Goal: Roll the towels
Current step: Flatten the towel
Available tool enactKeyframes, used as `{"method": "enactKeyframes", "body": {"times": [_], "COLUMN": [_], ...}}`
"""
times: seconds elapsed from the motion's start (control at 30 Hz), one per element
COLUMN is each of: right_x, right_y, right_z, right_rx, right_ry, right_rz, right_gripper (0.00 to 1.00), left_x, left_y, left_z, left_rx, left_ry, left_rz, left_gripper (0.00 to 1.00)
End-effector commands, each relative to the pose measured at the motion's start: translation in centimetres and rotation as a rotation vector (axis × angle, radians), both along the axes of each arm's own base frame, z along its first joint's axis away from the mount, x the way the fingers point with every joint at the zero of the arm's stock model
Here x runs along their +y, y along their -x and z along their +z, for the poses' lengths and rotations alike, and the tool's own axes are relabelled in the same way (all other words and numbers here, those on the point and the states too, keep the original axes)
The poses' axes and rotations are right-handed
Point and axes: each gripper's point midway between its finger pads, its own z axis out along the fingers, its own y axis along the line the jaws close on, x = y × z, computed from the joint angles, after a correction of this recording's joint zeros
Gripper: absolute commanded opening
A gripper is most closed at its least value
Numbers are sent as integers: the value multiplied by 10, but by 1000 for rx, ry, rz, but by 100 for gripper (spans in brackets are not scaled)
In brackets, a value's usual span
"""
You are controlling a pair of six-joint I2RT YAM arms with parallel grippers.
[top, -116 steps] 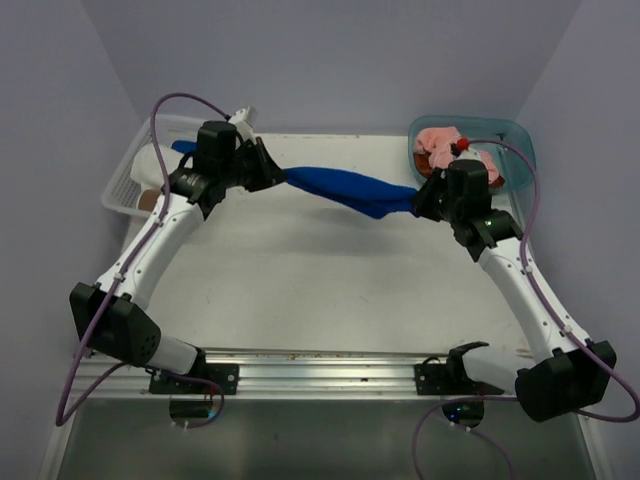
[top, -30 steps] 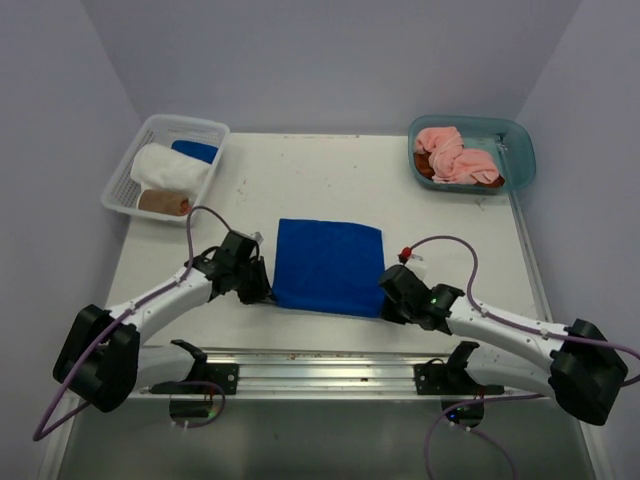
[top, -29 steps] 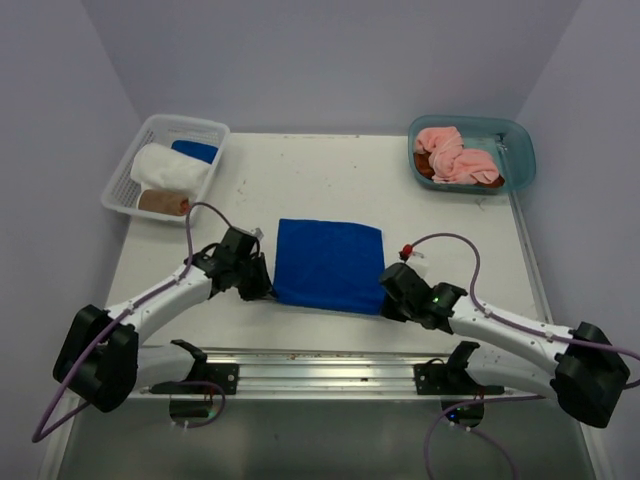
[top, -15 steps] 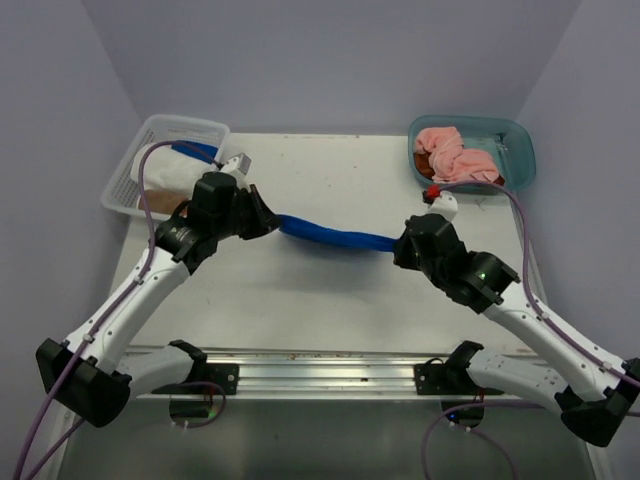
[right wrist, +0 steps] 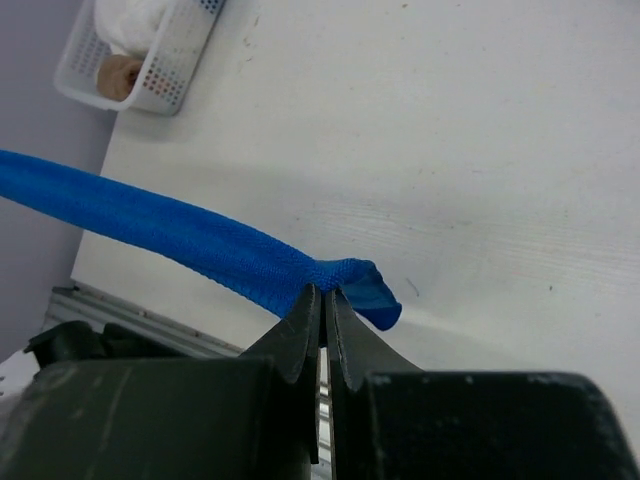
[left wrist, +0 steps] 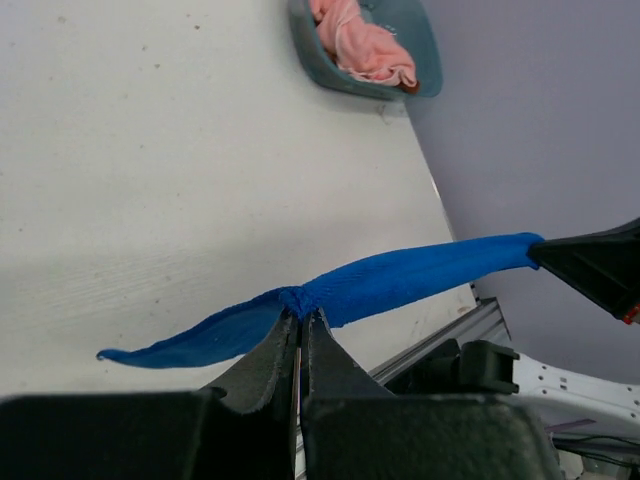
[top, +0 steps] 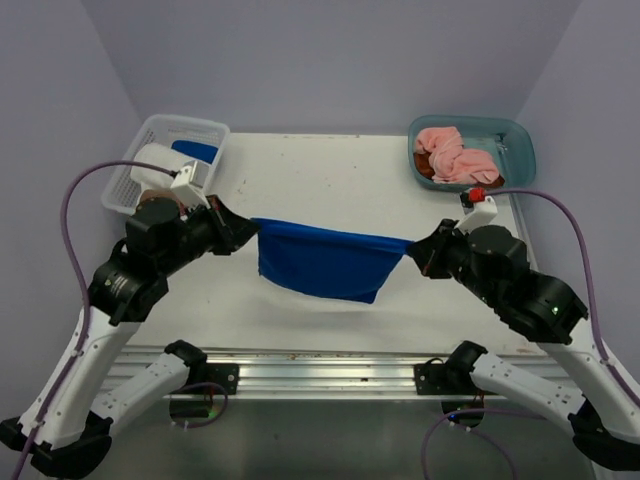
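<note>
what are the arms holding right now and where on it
The blue towel, pinched at one top corner by the left pincer and the other by the right pincer.

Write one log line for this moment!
blue towel: in the air, stretched out, lower edge hanging | left gripper: shut on blue towel | right gripper: shut on blue towel

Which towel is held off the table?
The blue towel, stretched between left gripper and right gripper; other towels lie in the basket and tub.
</note>
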Motion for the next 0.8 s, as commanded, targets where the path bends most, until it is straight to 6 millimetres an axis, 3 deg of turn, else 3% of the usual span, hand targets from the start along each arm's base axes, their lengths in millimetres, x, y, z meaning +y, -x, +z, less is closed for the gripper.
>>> {"method": "enactKeyframes", "body": {"times": [0.0,0.13,0.2,0.3,0.37,0.4,0.43,0.47,0.5,0.53,0.57,0.67,0.7,0.77], "right_x": [-22,-15,-17,-21,-18,-19,-16,-12,-6,-9,-7,-6,-2,0], "right_y": [24,36,31,15,-3,-13,-24,-38,-50,-64,-79,-119,-132,-153], "right_z": [4,-6,-15,-40,-59,-64,-66,-82,-83,-86,-103,-114,-134,-135], "right_rx": [15,58,70,93,116,114,100,129,120,127,160,172,214,210], "right_ry": [15,-46,-37,53,151,194,213,289,294,308,370,391,432,445], "right_rz": [9,46,11,-51,-82,-110,-125,-131,-133,-158,-155,-182,-178,-188], "right_gripper": [0,0,0,0,0,0,0,0,0,0,0,0,0,0], "left_x": [24,25,24,26,24,22,19,16,17,16,15,16,16,15], "left_y": [15,33,31,17,1,-9,-21,-29,-44,-60,-72,-108,-115,-138], "left_z": [15,8,1,-26,-50,-53,-70,-75,-76,-94,-96,-127,-135,-151], "left_rx": [-45,-10,3,64,115,110,142,146,115,152,142,207,234,278], "left_ry": [-29,11,24,-1,-55,-69,-119,-139,-171,-213,-220,-268,-280,-307], "left_rz": [62,47,57,113,141,147,144,138,153,159,160,132,134,142], "left_gripper": [0,0,0,0,0,0,0,0,0,0,0,0,0,0]}}
